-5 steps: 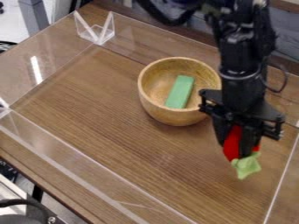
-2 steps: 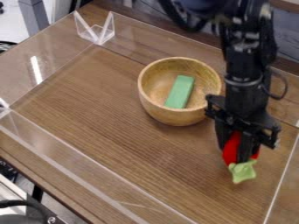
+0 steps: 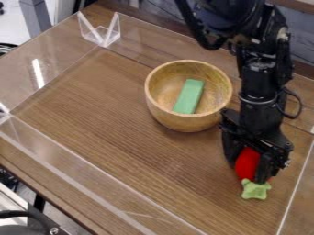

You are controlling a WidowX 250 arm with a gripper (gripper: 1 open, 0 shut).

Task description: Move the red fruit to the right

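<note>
The red fruit (image 3: 248, 163) is a small glossy strawberry toy. It hangs upright with its light green leafy end (image 3: 255, 189) down, touching the wooden table at the right. My gripper (image 3: 251, 165) points almost straight down, and its black fingers (image 3: 230, 156) sit against both sides of the fruit, shut on it. The arm rises behind it toward the top right.
A wooden bowl (image 3: 161, 104) holding a flat green block (image 3: 189, 95) stands just left of and behind the gripper. A clear plastic wall (image 3: 50, 64) rings the table. Its right edge (image 3: 298, 184) is close to the fruit.
The gripper has come down with the red fruit. The leafy end, which hung above the table before, now rests on it. The fruit has stayed between the fingers.
</note>
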